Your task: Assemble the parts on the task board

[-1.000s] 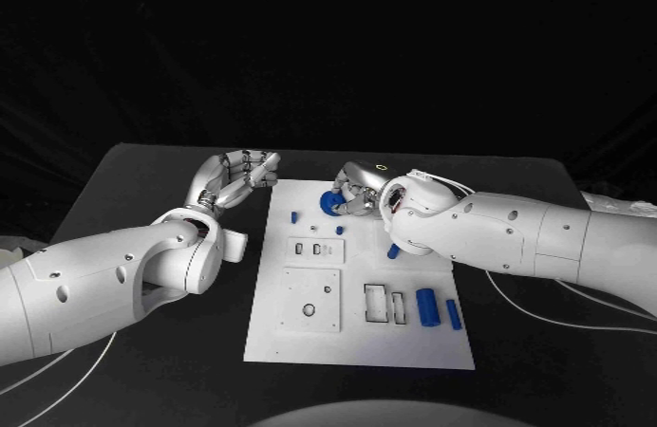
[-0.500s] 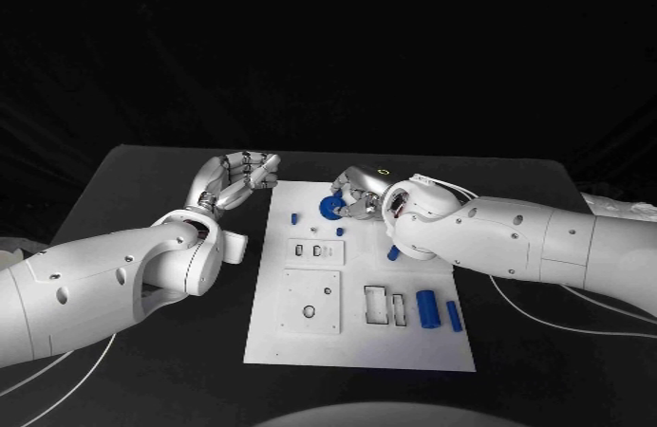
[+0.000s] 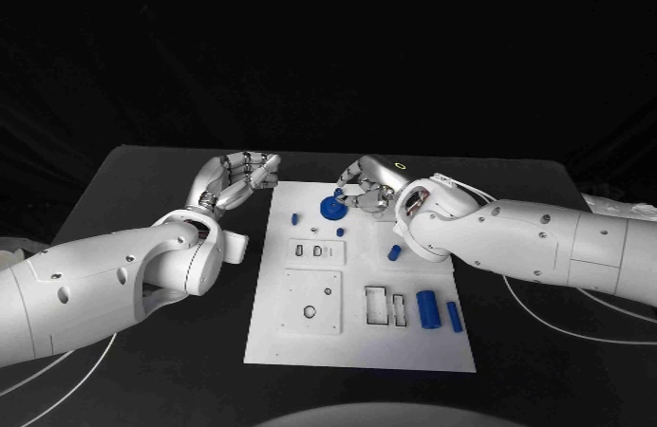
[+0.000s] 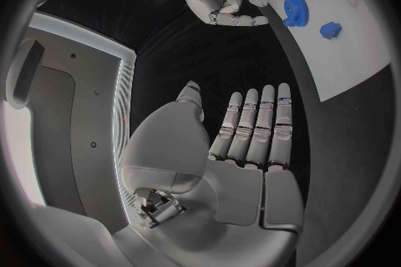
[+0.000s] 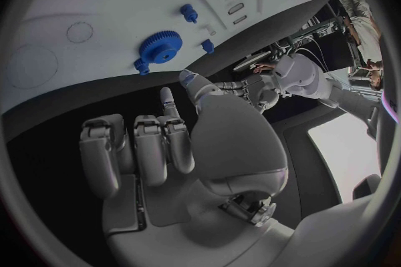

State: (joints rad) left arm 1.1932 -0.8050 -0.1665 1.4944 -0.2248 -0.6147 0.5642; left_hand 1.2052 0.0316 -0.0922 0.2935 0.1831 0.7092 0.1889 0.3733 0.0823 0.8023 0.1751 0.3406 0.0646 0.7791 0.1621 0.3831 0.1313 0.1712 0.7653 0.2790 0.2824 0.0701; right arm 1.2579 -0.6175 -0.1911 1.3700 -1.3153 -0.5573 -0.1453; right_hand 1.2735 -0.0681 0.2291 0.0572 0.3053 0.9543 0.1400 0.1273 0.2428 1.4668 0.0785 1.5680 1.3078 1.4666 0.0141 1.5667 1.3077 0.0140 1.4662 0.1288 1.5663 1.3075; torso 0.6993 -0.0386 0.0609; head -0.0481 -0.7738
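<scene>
We hover right robot hand point(image 3: 365, 187), fingers curled, empty, above blue gear point(image 3: 330, 205); left robot hand point(image 3: 238, 176) loosely curled, partly open, clear of task board point(image 3: 359, 337).

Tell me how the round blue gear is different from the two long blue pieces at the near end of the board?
The round blue toothed gear is a flat disc; the two long blue bar-shaped pieces are narrow and straight. The gear sits at the far end of the white task board, just beside the right hand; the bars lie side by side at the near right, away from both hands. All are blue and rest on the board.
</scene>
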